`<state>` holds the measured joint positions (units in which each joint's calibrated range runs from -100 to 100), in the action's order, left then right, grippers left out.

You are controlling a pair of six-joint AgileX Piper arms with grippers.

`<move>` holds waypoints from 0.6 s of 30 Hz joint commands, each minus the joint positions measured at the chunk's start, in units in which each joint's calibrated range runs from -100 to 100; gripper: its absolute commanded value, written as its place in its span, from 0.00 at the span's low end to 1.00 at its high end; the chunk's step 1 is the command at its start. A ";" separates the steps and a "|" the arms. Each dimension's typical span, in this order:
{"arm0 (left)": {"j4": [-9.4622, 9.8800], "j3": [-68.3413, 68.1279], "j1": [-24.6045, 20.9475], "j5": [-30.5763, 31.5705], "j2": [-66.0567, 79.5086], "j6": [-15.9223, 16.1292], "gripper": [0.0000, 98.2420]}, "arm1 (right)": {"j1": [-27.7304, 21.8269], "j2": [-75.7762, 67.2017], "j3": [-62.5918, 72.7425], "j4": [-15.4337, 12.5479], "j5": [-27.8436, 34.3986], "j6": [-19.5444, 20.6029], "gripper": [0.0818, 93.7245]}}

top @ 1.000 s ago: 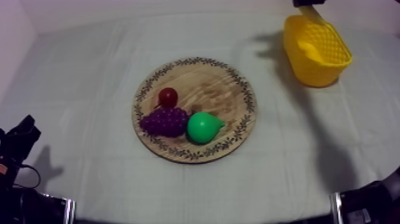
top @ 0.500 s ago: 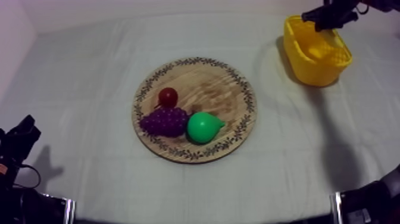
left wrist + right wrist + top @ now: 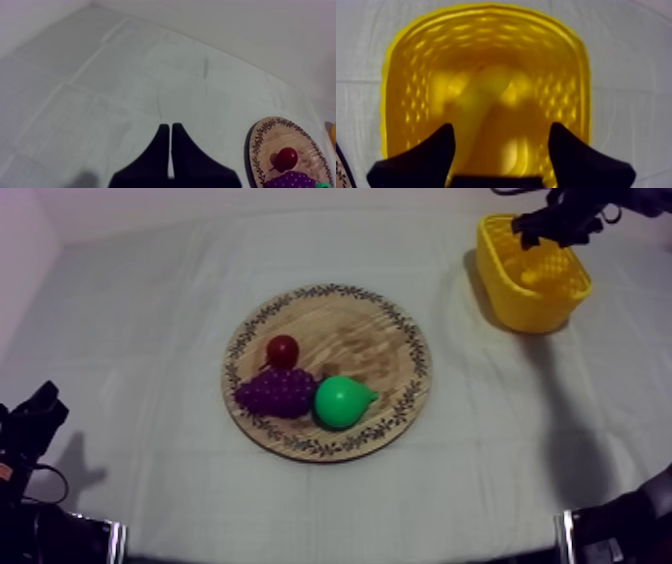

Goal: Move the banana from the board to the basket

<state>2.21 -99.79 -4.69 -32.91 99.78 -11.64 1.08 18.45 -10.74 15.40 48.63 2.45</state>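
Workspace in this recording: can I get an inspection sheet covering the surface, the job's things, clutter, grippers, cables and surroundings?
Surface: grey-white cloth, lying flat with faint fold lines.
Job's things: the banana lies inside the yellow basket; the wooden board holds no banana.
Clutter: grapes, pear and small red fruit sit close together on the board.
Grippers: right gripper is open over the basket, holding nothing; left gripper is shut on nothing, low over bare cloth beside the board.
Cables: black loops at the left arm's base and along the right gripper.
Surroundings: pale wall beyond the table's edge.
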 commanded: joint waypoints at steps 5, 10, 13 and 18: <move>-0.03 0.01 0.02 0.00 0.05 0.00 0.00 | -2.18 -9.14 -11.36 1.52 -15.98 1.54 0.17; -0.03 0.01 0.02 0.00 0.05 0.01 0.00 | -3.21 -20.48 -23.95 -0.96 -26.17 -0.18 0.08; -0.03 0.01 0.02 0.00 0.05 0.00 0.00 | -3.23 -27.44 -30.51 -4.25 -29.33 -2.39 0.07; -0.03 0.01 0.02 0.00 0.05 -0.01 0.00 | -2.73 -39.71 -43.36 -8.89 -34.75 -7.33 0.04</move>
<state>2.21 -99.79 -4.69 -32.91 99.78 -11.64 -1.73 -13.15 -45.79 8.41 15.77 -2.10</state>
